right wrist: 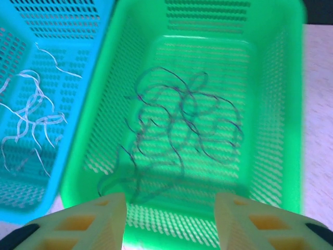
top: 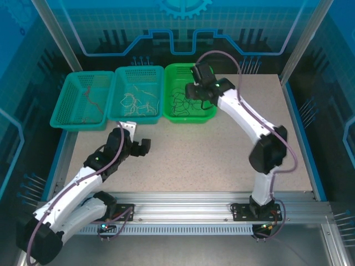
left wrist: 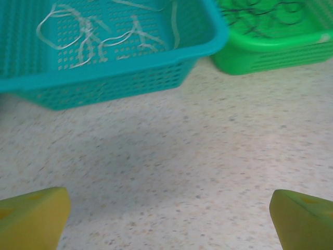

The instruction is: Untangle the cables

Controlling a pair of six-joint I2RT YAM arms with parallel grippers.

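Nearest, just past the mounting rail [top: 183,199]: left gripper [left wrist: 166,224], yellow fingers spread wide, nothing between them. Hangs low over bare speckled tabletop [left wrist: 182,156], just short of the middle teal basket [left wrist: 104,88]. Reads as an arm on the move, clear of the baskets and out of the other arm's way, with its mouth aimed at the row ahead.

Next, across the far left of the table: three baskets side by side, rims close or touching, evidently one per colour.
- In the left teal basket [top: 77,126]: red wires [top: 89,100], few and thin, too fine to count.
- In the middle teal basket: whitish wires [left wrist: 83,36], loosely curled, some crossing one another.
- In the green basket [right wrist: 270,130]: dark wires [right wrist: 182,120], many loops overlapping on the mesh floor, something of a snarl.

Farther, above the green basket: right gripper [right wrist: 170,219], pale fingers apart and empty, pointing down at the dark loops. Suits either a drop-off of a dark strand or a reach for the loops below; cannot tell which.

No loose bundle visible on the tabletop, so judged largely sorted by colour. Probably left to do: only drawing the arms back.
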